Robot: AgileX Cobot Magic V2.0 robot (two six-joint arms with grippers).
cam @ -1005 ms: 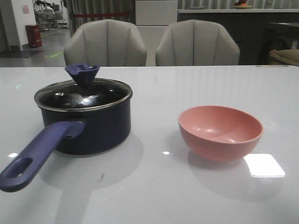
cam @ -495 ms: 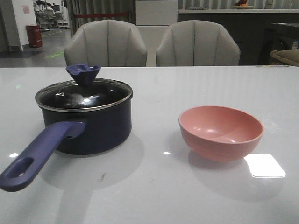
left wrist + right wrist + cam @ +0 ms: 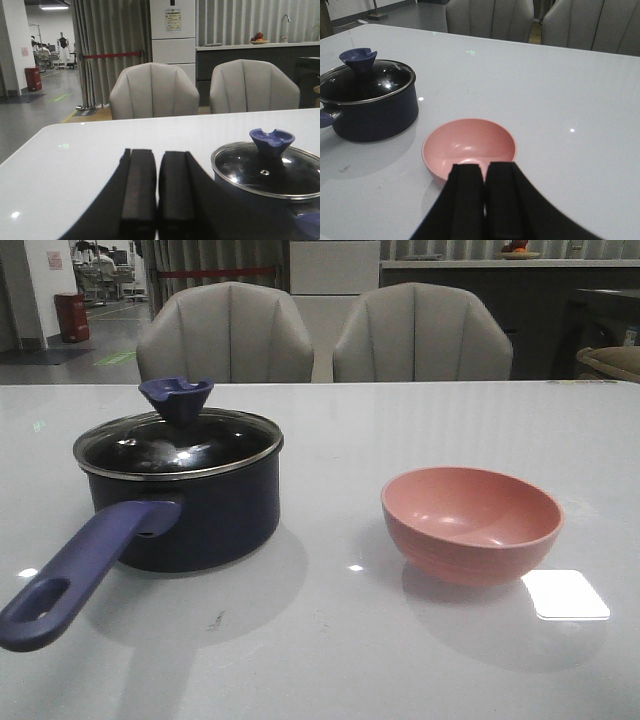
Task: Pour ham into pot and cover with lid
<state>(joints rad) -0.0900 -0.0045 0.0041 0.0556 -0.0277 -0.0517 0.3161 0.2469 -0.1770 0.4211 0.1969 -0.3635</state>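
The dark navy pot [image 3: 200, 515] stands at the table's left, its purple-blue handle [image 3: 80, 570] pointing to the front left. The glass lid [image 3: 180, 445] with its flared blue knob [image 3: 176, 398] sits on it. The pot also shows in the left wrist view [image 3: 265, 185] and the right wrist view [image 3: 370, 107]. The pink bowl [image 3: 470, 523] stands at the right and looks empty; it also shows in the right wrist view [image 3: 469, 145]. No ham is in view. My left gripper [image 3: 158, 157] is shut and empty, beside the pot. My right gripper [image 3: 485, 170] is shut and empty, just short of the bowl.
The white table [image 3: 330, 640] carries only the pot and the bowl. Two grey chairs [image 3: 225, 332] stand behind its far edge. A bright light patch [image 3: 565, 593] lies next to the bowl. Neither arm shows in the front view.
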